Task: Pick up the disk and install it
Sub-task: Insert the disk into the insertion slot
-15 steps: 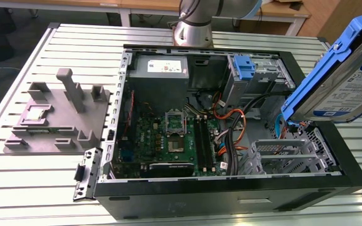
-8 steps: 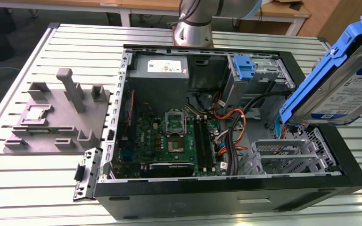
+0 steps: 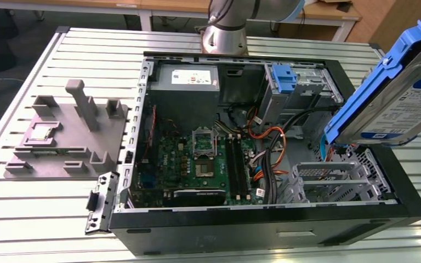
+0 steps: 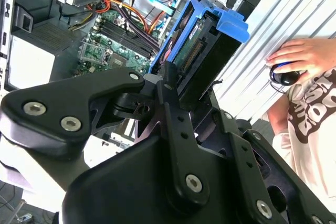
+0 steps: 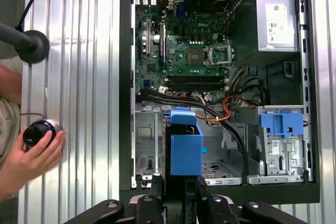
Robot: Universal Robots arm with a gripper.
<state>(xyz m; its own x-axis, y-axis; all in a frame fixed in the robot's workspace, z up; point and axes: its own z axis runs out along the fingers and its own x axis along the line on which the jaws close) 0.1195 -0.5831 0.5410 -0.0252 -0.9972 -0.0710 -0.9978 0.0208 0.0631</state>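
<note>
Exterior view: disk (image 3: 404, 101) held tilted in air above open computer case (image 3: 269, 230), near drive cage (image 3: 328, 178). Second wrist view: jaws pinching disk between them.

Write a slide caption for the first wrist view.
Gripper holding the disk above the open computer case, with a person's hand on a controller alongside.

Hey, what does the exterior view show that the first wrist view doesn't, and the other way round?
Exterior view: a grey fixture block on the slatted table, and the white-and-blue label face of the disk.
First wrist view: a person's hand on a round black device, and the gripper clamped on the disk.
Both: the disk in its blue bracket, the open computer case, its motherboard and power supply.
</note>
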